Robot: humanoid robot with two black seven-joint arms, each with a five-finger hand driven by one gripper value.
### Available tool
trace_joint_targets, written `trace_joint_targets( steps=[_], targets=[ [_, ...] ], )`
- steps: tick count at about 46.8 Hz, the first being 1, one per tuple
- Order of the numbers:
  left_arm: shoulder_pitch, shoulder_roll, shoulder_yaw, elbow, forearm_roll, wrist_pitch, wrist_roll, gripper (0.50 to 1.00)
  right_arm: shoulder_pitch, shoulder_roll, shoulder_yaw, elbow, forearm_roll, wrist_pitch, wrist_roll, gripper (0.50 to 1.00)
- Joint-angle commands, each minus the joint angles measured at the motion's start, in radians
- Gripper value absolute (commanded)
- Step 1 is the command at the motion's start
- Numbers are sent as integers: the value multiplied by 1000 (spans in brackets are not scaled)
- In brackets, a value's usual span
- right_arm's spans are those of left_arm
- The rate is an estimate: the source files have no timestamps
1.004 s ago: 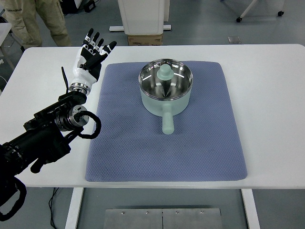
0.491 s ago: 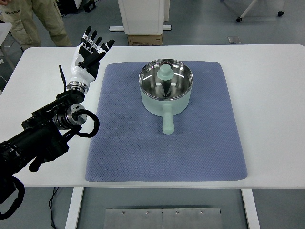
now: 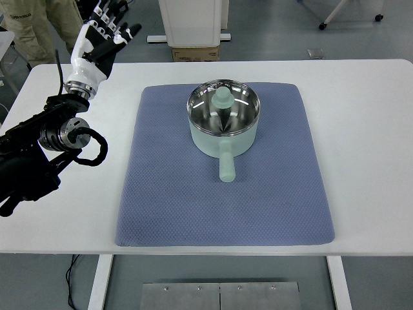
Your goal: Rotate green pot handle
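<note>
Your left hand [image 3: 97, 35] is pulling back and up toward the table's [image 3: 368, 116] far-left corner, fingers spread and holding nothing. You're now sitting well apart from the pot [image 3: 223, 126], which is resting on the mat [image 3: 168, 194] at centre, its handle [image 3: 226, 165] pointing toward the near edge, off to your hand's right.

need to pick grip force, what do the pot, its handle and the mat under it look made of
Pot: pale green coated metal, seemingly; its mirror-bright inside looks like steel. Handle: matte pale green, likely plastic or silicone. Mat: blue-grey with a dimpled weave, probably fabric or foam.
</note>
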Motion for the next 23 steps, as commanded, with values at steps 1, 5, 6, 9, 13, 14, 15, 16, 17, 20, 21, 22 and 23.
trace_joint_targets(
  steps=[1, 5, 6, 9, 13, 14, 15, 16, 17, 20, 21, 22, 23],
  targets=[
    [-29, 53, 2, -52, 15, -1, 0, 1000, -1, 0, 0, -1, 0, 0, 0, 1000],
    [-53, 100, 3, -95, 26, -3, 0, 1000, -1, 0, 0, 0, 0, 0, 0, 1000],
    [-59, 113, 5, -104, 30, -4, 0, 1000, -1, 0, 0, -1, 0, 0, 0, 1000],
    [-73, 136, 5, -127, 36, -6, 0, 1000, 0, 0, 0, 0, 0, 0, 0, 1000],
    [-89, 159, 3, -153, 36, -10, 0, 1000, 0, 0, 0, -1, 0, 0, 0, 1000],
    [-92, 163, 5, -157, 36, -10, 0, 1000, 0, 0, 0, -1, 0, 0, 0, 1000],
    [-93, 166, 3, -160, 36, -10, 0, 1000, 0, 0, 0, 0, 0, 0, 0, 1000],
    [-95, 168, 5, -163, 38, -10, 0, 1000, -1, 0, 0, -1, 0, 0, 0, 1000],
    [-95, 169, 5, -166, 39, -10, 0, 1000, 0, 0, 0, -1, 0, 0, 0, 1000],
    [-101, 172, 5, -175, 61, -7, 0, 1000, 0, 0, 0, 0, 0, 0, 0, 1000],
    [-104, 172, 5, -176, 76, -6, 0, 1000, 0, 0, 0, 0, 0, 0, 0, 1000],
    [-107, 172, 5, -178, 96, -3, 0, 1000, 0, 0, 0, -1, 0, 0, 0, 1000],
    [-109, 174, 5, -178, 117, 0, 0, 1000, -1, 0, 0, 0, 0, 0, 0, 1000]
  ],
)
